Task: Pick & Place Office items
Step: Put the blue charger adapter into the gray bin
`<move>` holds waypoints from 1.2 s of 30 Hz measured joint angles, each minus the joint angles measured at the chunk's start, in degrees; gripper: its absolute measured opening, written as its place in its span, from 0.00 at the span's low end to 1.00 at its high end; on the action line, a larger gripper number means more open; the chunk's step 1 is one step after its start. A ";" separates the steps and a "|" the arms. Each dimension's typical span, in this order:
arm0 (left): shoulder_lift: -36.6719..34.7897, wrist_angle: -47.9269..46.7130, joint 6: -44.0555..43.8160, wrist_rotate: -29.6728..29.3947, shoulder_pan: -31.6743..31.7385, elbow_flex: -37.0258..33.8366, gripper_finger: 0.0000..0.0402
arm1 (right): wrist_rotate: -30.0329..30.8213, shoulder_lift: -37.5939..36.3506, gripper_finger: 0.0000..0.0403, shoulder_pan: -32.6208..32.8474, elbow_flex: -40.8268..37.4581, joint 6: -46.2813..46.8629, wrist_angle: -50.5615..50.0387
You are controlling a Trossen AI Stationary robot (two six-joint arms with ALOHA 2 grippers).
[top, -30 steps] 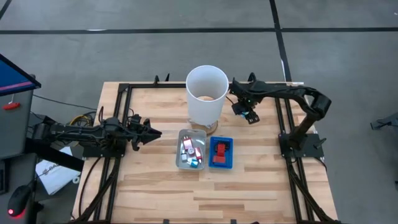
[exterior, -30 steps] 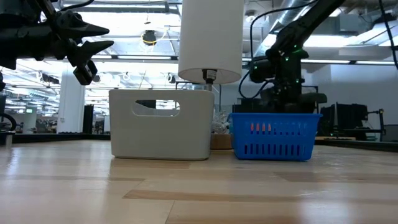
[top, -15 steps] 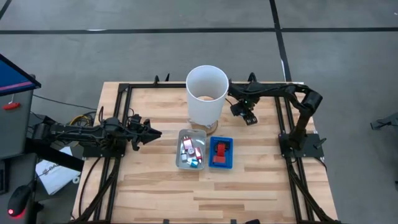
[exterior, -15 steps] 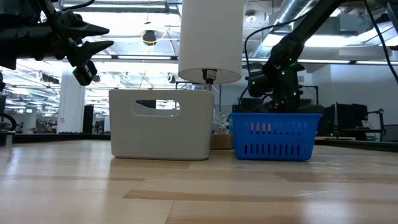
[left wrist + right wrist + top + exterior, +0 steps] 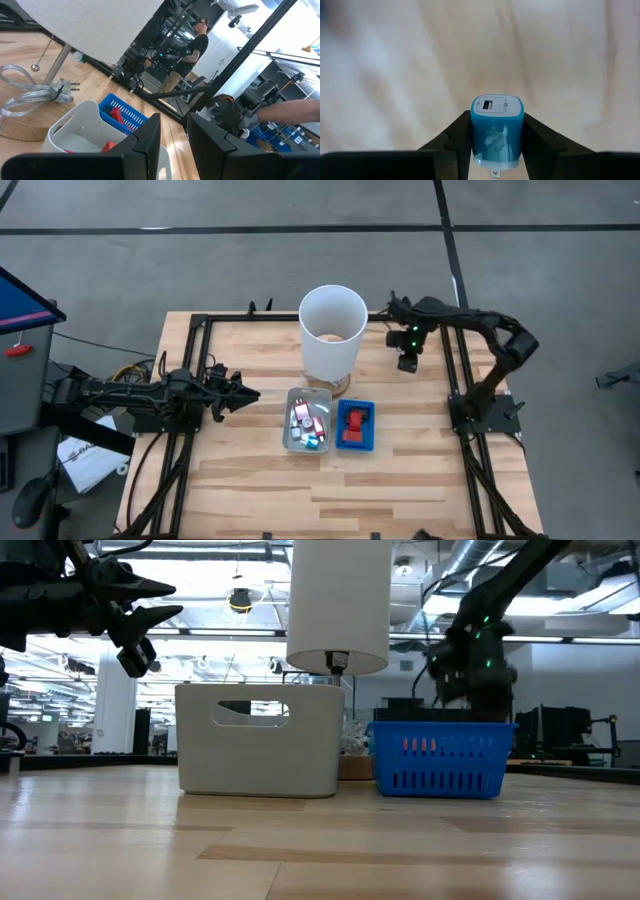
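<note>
Item, right gripper (image 5: 497,137): I see its fingers pressed on both sides of a small blue plug-in charger block (image 5: 497,130), where a second ago it stood near the tall white lamp (image 5: 332,332) with jaws wide; it has since drawn away from the lamp toward the table's (image 5: 250,480) far right corner and closed on the piece, which is carried clear above the wood. Item, remaining office pieces: red, white and blue bits in the pale grey tray (image 5: 307,420), red ones in the blue tray (image 5: 355,426), both trays side by side at the table's middle, just on the near side of the lamp. Item, left gripper (image 5: 248,393): fingers slightly apart, holding nothing, unmoved over the left edge, pointing toward the trays. Assessment: I judge the pick made and the carry to a tray the outstanding step.
</note>
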 joint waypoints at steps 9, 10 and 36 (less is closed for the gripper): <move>0.01 0.47 0.33 0.24 0.00 0.00 0.23 | -14.79 -20.27 0.30 8.25 -3.41 18.11 0.65; 0.01 0.45 0.39 0.24 0.00 0.00 0.23 | -14.81 -22.73 0.30 10.15 -4.54 20.84 1.00; -0.01 0.45 -0.19 0.46 -0.04 0.00 0.23 | 39.16 -14.57 0.30 71.94 -9.31 70.61 56.00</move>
